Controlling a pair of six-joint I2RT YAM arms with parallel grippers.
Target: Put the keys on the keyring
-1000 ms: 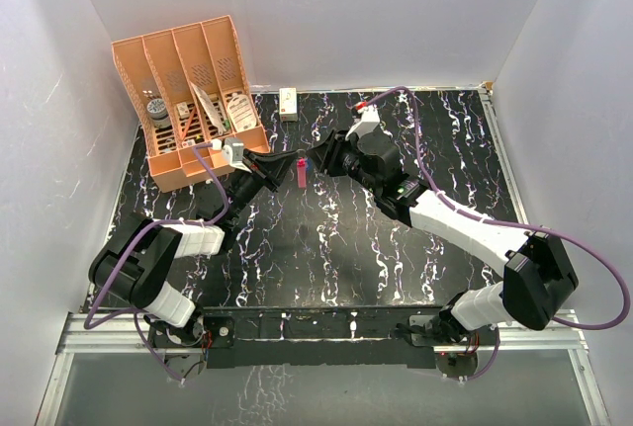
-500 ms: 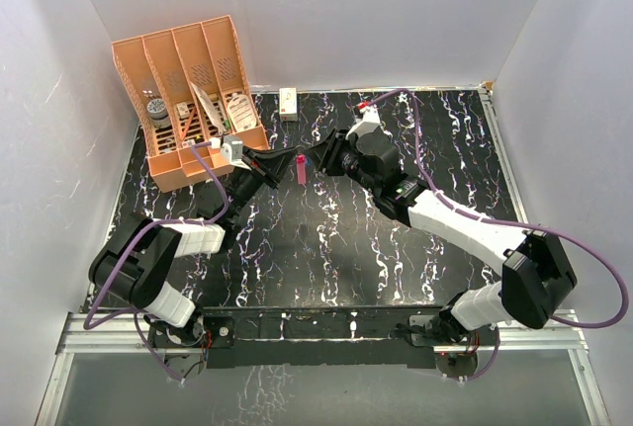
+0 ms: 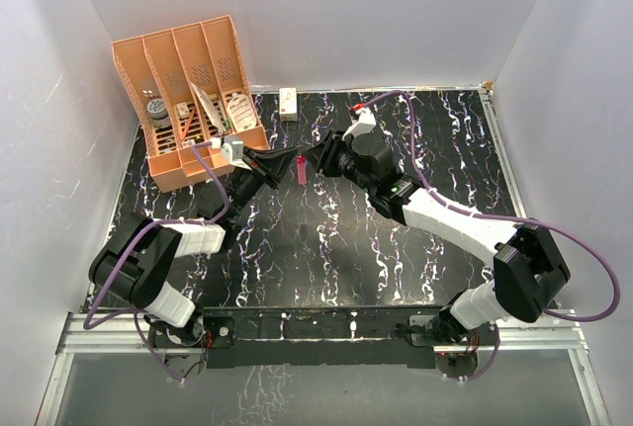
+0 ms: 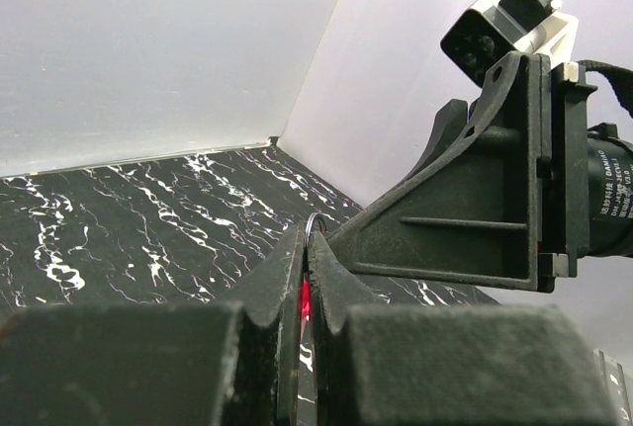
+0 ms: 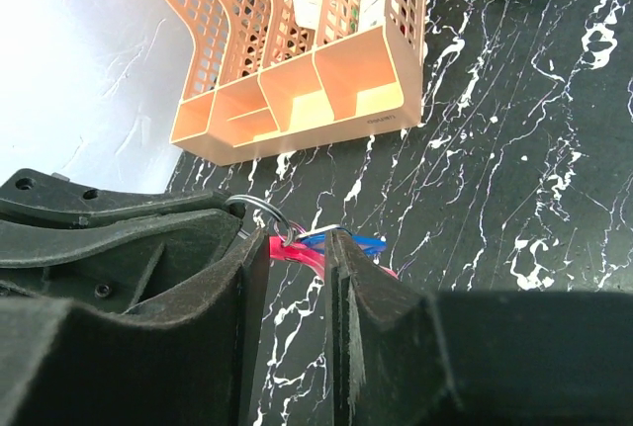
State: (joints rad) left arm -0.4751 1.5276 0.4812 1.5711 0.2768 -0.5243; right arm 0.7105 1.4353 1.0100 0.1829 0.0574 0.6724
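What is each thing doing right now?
left gripper, shut on the keyring
keyring, held by the left gripper
right gripper, jaws partly apart at the keyring; grip unclear
blue key, beside the keyring at the right gripper's tips
white box, lying on the table
orange organizer, holding small items

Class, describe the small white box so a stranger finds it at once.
Follow the far edge of the black marbled table. Right of the orange rack stands a small white box, loose on the table, not in a compartment.

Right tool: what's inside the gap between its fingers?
The red-pink keyring, a thin metal ring above it, and a blue key at the gap's edge. The fingers cover whatever lies lower; any grip is unclear.
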